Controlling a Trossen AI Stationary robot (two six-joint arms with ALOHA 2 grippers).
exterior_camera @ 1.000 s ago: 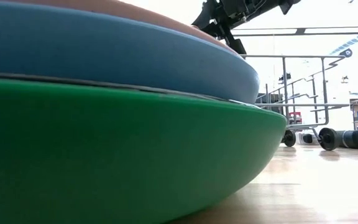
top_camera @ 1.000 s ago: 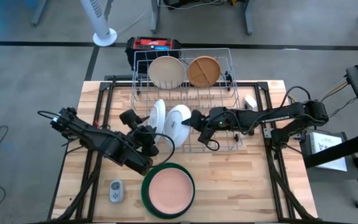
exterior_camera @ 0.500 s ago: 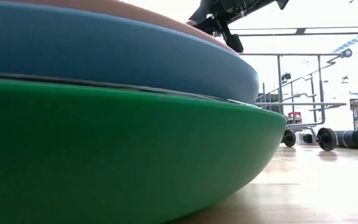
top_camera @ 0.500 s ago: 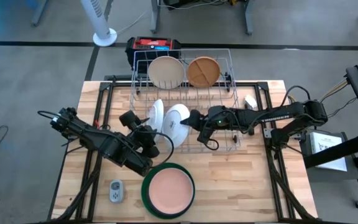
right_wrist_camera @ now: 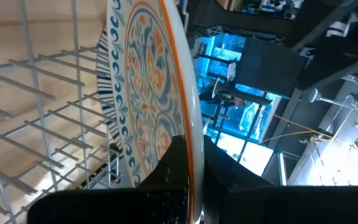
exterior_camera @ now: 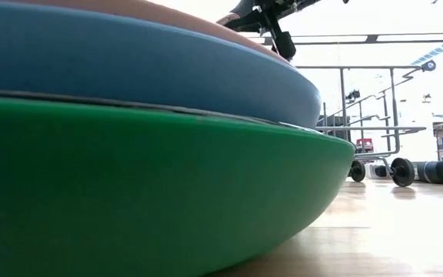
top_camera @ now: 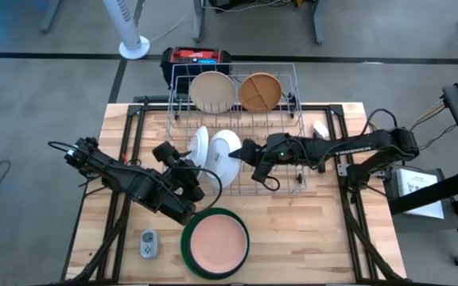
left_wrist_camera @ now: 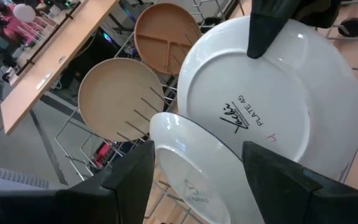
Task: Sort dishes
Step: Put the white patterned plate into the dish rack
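High view | right gripper (top_camera: 243,151) clamps white plate (top_camera: 226,155) | wire rack (top_camera: 285,119)

plates (top_camera: 221,155) upright in rack (top_camera: 293,87)

A grey concrete floor (top_camera: 46,79) surrounds the wooden bench (top_camera: 308,238). A white pedestal fan (top_camera: 131,32) stands beyond its far left corner, with dark floor lines nearby.

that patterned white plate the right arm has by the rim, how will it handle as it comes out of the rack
The patterned plate looks rigid and glossy, so probably slippery and breakable. Pinched at one rim by the right gripper, it may swing, or knock the smaller white plate.
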